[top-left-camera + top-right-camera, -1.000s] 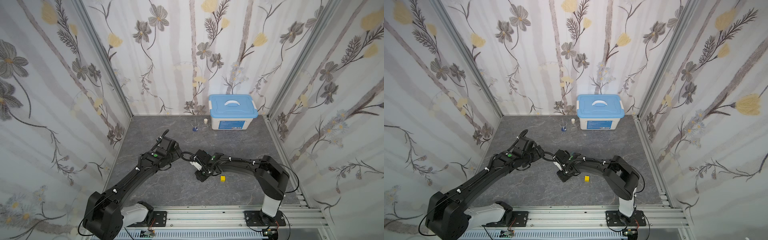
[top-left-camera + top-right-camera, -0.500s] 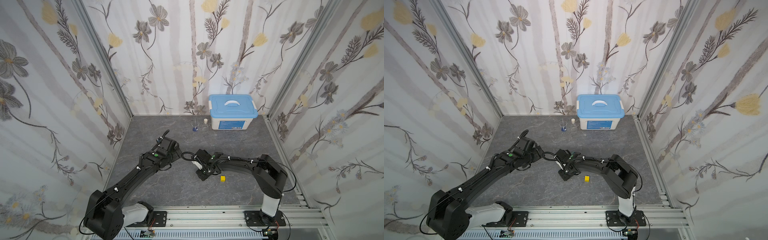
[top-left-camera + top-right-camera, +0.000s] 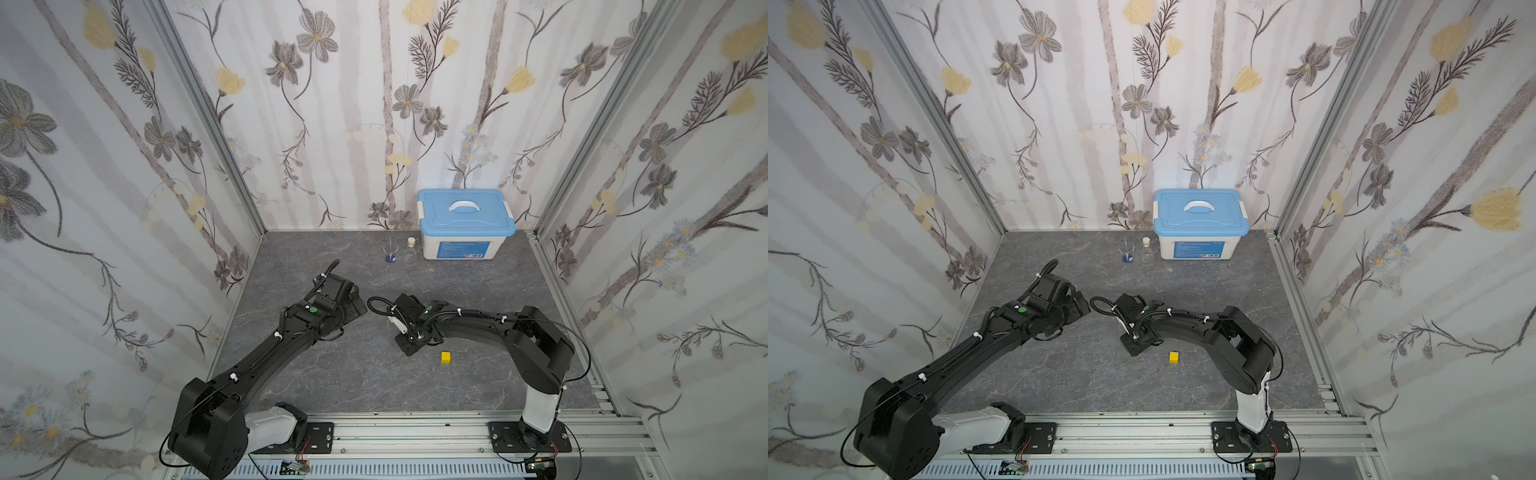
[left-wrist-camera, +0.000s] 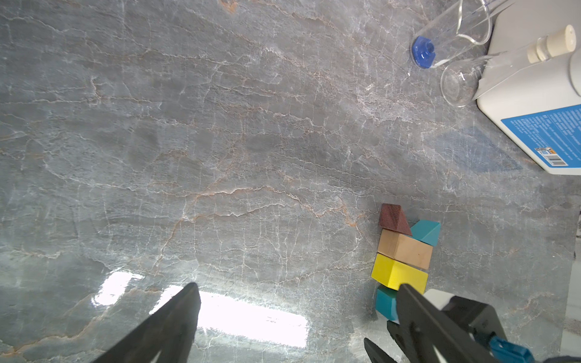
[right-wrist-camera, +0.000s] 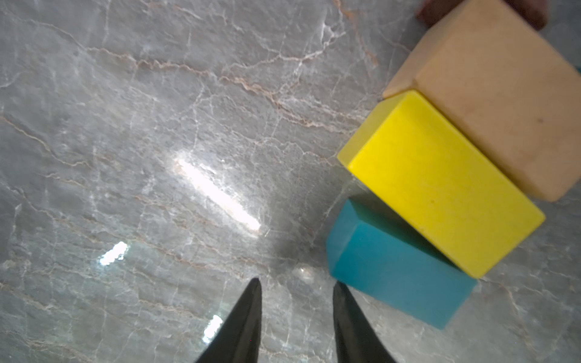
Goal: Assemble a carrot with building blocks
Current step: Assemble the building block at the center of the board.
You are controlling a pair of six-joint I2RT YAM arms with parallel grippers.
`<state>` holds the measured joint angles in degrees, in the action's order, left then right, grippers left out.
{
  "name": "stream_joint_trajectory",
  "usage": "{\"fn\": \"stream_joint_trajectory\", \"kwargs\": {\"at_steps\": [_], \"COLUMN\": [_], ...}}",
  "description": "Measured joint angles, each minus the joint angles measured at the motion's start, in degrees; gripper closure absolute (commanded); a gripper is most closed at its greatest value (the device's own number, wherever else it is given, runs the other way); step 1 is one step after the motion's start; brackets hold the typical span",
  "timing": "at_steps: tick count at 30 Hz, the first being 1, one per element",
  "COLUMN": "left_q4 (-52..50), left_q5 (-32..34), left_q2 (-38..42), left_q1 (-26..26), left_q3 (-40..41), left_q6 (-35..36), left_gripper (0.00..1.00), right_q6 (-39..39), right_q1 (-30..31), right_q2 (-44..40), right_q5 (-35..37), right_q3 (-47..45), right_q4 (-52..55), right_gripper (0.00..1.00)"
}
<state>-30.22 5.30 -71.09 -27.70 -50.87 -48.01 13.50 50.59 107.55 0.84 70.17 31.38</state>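
Barely anything has shifted; right end effector [image 5: 296, 281], narrowly parted and empty (left end effector [image 4: 297, 285] gapes), could nudge the teal bar [image 5: 393, 273] askew.

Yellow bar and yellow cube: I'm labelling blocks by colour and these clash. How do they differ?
The yellow bar is elongated; the yellow cube is small and compact. The yellow bar lies in the row between tan bar and teal bar; the yellow cube lies alone. Both are yellow.

A white plastic box with a blue lid [image 3: 466, 210] stands at the grey marbled surface's [image 3: 332, 374] far edge; just beside it, a corked glass flask [image 3: 411, 250], then a small glass beaker [image 3: 390, 252].
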Motion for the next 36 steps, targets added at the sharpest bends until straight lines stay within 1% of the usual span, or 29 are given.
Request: {"fn": "stream_joint_trajectory", "kwargs": {"at_steps": [8, 14, 19, 22, 25, 32, 36], "left_q4": [0.0, 0.3, 0.9, 1.2, 1.3, 1.3, 1.3], "left_q5": [0.0, -0.6, -1.0, -1.1, -1.4, -1.6, -1.7], "left_q2": [-0.2, -0.7, -2.1, -2.3, -2.3, -2.3, -2.3], "left_q1": [0.0, 0.0, 0.0, 0.0, 0.0, 0.0, 0.0], "left_q3": [0.0, -0.1, -0.3, -0.3, -0.3, -0.3, -0.3], "left_q6": [0.0, 0.0, 0.0, 0.0, 0.0, 0.0, 0.0], "left_gripper": [0.00, 0.00, 0.00, 0.00, 0.00, 0.00, 0.00], "right_q6": [0.0, 0.0, 0.3, 0.4, 0.4, 0.4, 0.4], "right_q1": [-0.2, -1.2, -3.9, -6.6, -8.6, -10.8, -10.8], "right_q2": [-0.4, -6.4, -8.7, -8.2, -6.6, -4.6, -3.3], "right_q5": [-0.9, -0.9, -0.9, -0.6, 1.2, 2.4, 3.2], "right_q3": [0.5, 0.3, -1.4, -2.1, -2.1, -2.5, -2.5], "right_q4": [0.3, 1.9, 3.3, 4.3, 4.5, 4.5, 4.5], "right_gripper": [0.62, 0.61, 0.61, 0.61, 0.61, 0.61, 0.61]}}
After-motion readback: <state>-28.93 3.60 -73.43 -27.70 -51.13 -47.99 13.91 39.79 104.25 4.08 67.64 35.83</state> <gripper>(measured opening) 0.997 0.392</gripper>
